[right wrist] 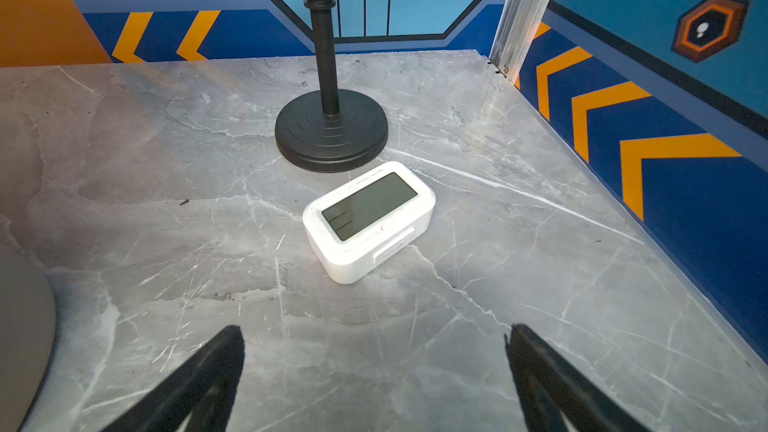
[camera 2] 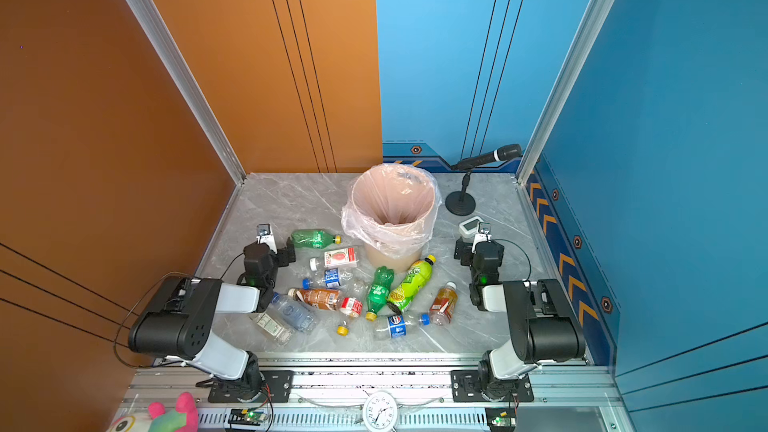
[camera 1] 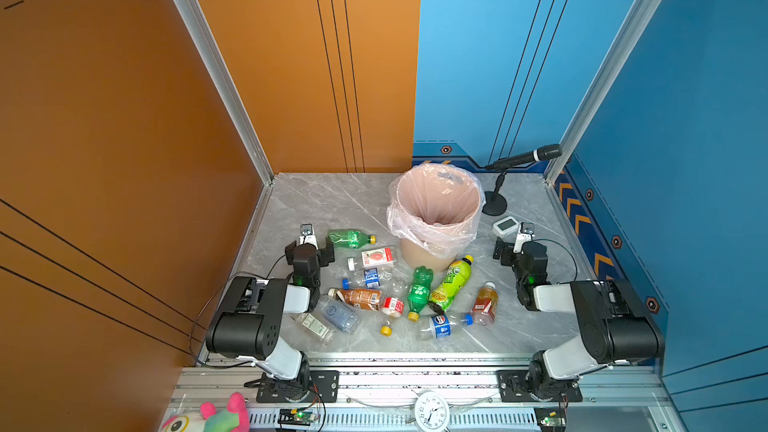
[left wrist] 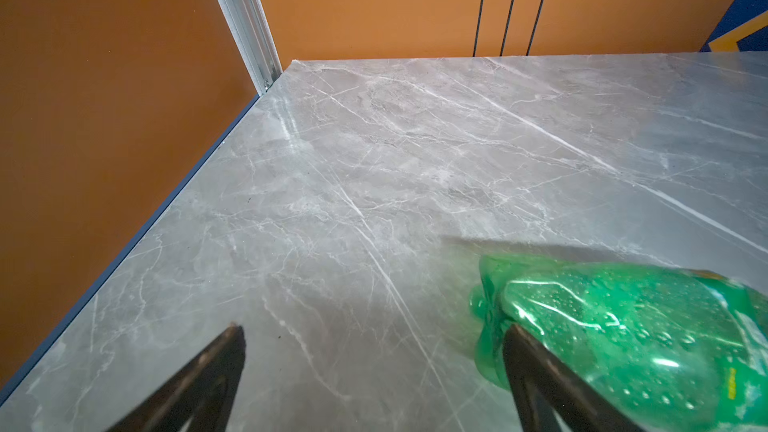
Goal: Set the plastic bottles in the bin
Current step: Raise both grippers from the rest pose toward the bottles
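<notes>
Below the bin (camera 1: pixel 449 197) in both top views, your bottles (camera 1: pixel 419 290) lie scattered mid-frame on the surface (camera 1: pixel 332 201); the left arm (camera 1: pixel 249 309) hides part of a clear bottle (camera 1: pixel 343 315), and labels are too small to read. Your left gripper (left wrist: pixel 374 330) is open, one finger (left wrist: pixel 528 367) overlapping a green bottle (left wrist: pixel 623 326) cut off by the frame edge. Your right gripper (right wrist: pixel 374 329) is open over bare surface.

Eleven bottles (camera 1: pixel 419 290) show on the desk (camera 1: pixel 328 197): two green, one yellow-green, two brown, six clear. One bin (camera 1: pixel 440 197), one microphone (camera 1: pixel 525 157), one digital clock (camera 1: pixel 506 225), one alarm clock (camera 1: pixel 432 411), one plush toy (camera 1: pixel 220 415). Two grippers: one left gripper (left wrist: pixel 374 328), one right gripper (right wrist: pixel 374 328).
</notes>
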You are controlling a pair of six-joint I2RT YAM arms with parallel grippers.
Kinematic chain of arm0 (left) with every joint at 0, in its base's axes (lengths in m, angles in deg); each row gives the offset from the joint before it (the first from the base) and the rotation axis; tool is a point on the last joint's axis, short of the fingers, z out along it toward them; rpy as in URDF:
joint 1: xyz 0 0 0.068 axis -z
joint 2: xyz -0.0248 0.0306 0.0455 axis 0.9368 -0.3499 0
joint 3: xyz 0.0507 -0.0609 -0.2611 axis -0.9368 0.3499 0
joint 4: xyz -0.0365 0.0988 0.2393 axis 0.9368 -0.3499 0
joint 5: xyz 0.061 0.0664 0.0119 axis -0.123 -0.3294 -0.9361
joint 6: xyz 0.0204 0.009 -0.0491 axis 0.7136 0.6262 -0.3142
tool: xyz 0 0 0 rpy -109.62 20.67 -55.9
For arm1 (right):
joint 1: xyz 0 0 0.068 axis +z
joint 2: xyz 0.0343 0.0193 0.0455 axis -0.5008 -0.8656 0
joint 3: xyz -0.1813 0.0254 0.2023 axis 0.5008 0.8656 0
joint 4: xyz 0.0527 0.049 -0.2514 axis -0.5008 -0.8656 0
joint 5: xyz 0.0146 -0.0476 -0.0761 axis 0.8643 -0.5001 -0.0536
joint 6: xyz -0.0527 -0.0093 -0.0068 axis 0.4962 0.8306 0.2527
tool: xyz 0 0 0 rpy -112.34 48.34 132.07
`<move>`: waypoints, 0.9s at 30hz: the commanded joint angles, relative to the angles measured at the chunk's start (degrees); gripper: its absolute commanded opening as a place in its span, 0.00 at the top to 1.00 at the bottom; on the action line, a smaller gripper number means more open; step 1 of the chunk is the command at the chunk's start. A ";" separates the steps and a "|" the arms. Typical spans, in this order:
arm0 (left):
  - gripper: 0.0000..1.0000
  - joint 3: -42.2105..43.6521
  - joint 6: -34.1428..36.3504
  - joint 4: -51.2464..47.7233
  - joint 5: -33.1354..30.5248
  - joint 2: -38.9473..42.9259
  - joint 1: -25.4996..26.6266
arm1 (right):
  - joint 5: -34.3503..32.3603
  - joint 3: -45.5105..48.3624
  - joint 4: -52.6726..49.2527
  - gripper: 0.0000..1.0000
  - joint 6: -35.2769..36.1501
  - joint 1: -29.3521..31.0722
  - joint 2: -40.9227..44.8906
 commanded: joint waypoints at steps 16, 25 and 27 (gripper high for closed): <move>0.02 -0.46 0.49 0.28 -1.06 -0.17 0.19 | 0.13 -1.09 -0.80 0.00 -0.46 -0.22 0.18; 0.02 -0.52 0.02 0.01 0.27 -0.10 -0.54 | 0.18 -1.07 -0.80 0.01 -0.47 -0.22 0.18; 0.02 -0.52 0.01 0.02 0.23 -0.09 -0.47 | 0.14 -1.11 -0.80 0.00 -0.46 -0.22 0.18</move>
